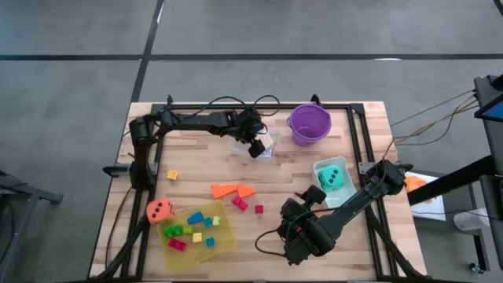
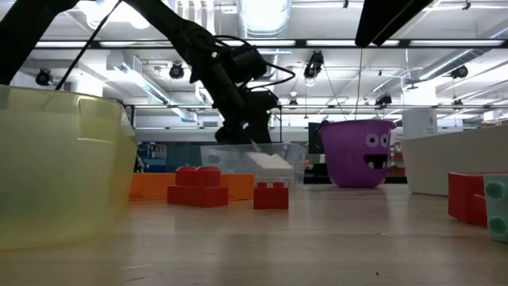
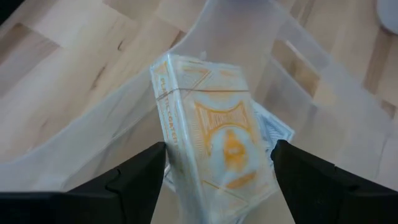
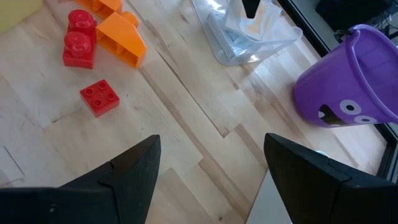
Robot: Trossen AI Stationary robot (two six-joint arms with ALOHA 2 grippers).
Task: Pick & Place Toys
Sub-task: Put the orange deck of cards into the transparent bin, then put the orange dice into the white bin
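- The left gripper [image 1: 257, 147] hangs over the clear plastic tub [image 1: 267, 146] at the far middle of the table, its fingers [image 3: 140, 177] spread apart.
- An orange-printed card pack [image 3: 214, 140] stands tilted inside the tub, right between those spread fingers; whether the pads touch its sides cannot be told. A blue-printed card pack [image 3: 273, 130] peeks out from behind it.
- The purple bucket [image 1: 309, 123], with a face on its side, sits just to the right of the left gripper.
- The right gripper [image 1: 295, 207] waits near the front of the table with its fingers apart and nothing between them.
- Just ahead of the right gripper lies a small red brick [image 4: 99, 98]; a little farther off are a taller red brick [image 4: 78, 45] and orange wedge pieces [image 4: 120, 38].
- To its right, a teal die [image 1: 334, 178] rests in a white container [image 1: 324, 192].
- To its left, the flat yellow tray [image 1: 222, 240] holds green, blue, yellow and pink bricks; an orange die [image 1: 159, 210] sits touching the tray's far left corner.
- A lone yellow brick [image 1: 172, 175] lies farther back on the left.
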